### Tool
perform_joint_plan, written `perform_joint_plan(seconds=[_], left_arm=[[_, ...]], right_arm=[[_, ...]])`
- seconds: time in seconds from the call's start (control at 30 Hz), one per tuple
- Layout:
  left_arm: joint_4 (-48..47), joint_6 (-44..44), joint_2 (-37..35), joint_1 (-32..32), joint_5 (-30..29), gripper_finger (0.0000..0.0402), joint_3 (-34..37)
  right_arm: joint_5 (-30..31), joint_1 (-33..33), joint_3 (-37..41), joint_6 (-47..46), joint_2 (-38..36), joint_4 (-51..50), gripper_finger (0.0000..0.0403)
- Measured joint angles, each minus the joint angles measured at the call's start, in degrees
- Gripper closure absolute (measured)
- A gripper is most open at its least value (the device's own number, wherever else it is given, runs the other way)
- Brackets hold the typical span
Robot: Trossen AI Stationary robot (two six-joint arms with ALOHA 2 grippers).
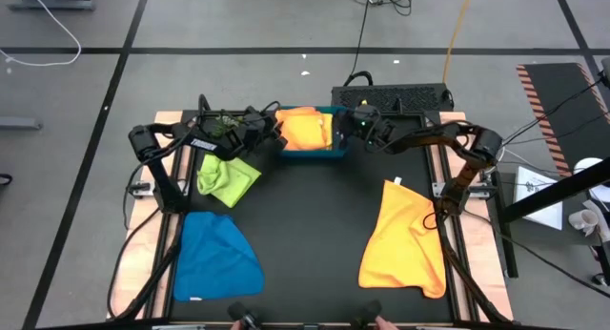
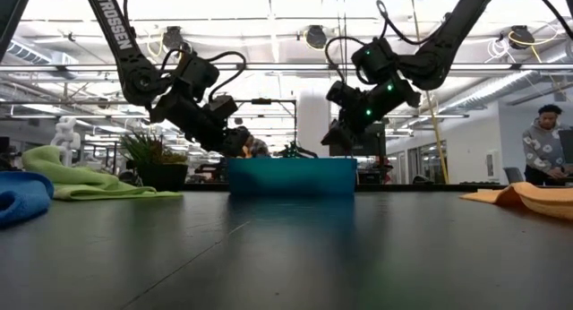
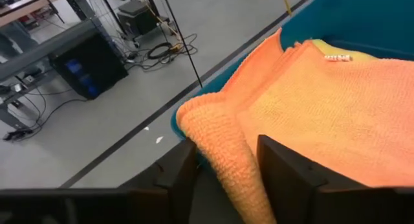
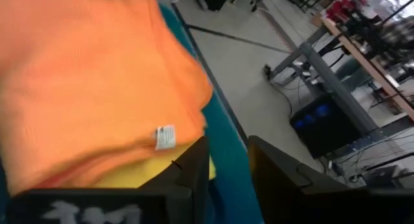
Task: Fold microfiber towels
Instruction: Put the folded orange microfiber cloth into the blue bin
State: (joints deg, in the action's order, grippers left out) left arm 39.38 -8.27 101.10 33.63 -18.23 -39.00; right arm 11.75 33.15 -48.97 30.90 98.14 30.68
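Observation:
A folded orange towel [image 1: 305,130] lies in the teal tray [image 2: 291,176] at the table's far middle, on top of a yellow towel [image 4: 142,179]. My left gripper [image 3: 223,179] stands open at the tray's left end, with the orange towel's rolled edge [image 3: 217,143] between its fingers. My right gripper [image 4: 228,166] is open at the tray's right end; only the tray's wall [image 4: 223,136] shows between its fingers. On the table lie a lime green towel [image 1: 227,175], a blue towel [image 1: 217,256] and a second orange towel [image 1: 405,242]. My left gripper has the orange towel's rolled edge [image 3: 226,166] between its two spread fingers, where the cloth hangs over the tray's left wall. The fingers slant down from the table's left side. Whether either finger touches the cloth, I cannot tell.
A small potted plant [image 1: 224,125] stands just left of the tray, behind my left arm. A dark box-like case [image 1: 391,96] lies beyond the table's far edge. A person [image 2: 548,144] stands in the room at the far right.

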Motion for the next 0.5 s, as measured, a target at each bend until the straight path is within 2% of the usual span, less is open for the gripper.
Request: perform_joint_plan(seconds=[0.17,0.27,0.37,0.5], left_arm=[[1.2,0.4,-0.5,-0.1,1.0,0.0205,-0.1],[1.5,0.4,-0.6,-0.1,1.9,0.0209,-0.2],[1.2,0.5,-0.6,-0.1,3.8,0.0242,-0.2],[0.6,0.6,-0.6,-0.1,4.8,0.03,-0.2]], right_arm=[[-1.1,-0.1,0.0,-2.8,-2.1,-0.4,0.0296],[-1.3,-0.2,0.0,-3.5,-3.1,-1.4,0.0296],[-2.2,-0.2,0.0,-4.1,-4.1,-3.3,0.0296],[-7.2,-0.2,0.0,-6.3,-5.2,-4.3,0.0296]])
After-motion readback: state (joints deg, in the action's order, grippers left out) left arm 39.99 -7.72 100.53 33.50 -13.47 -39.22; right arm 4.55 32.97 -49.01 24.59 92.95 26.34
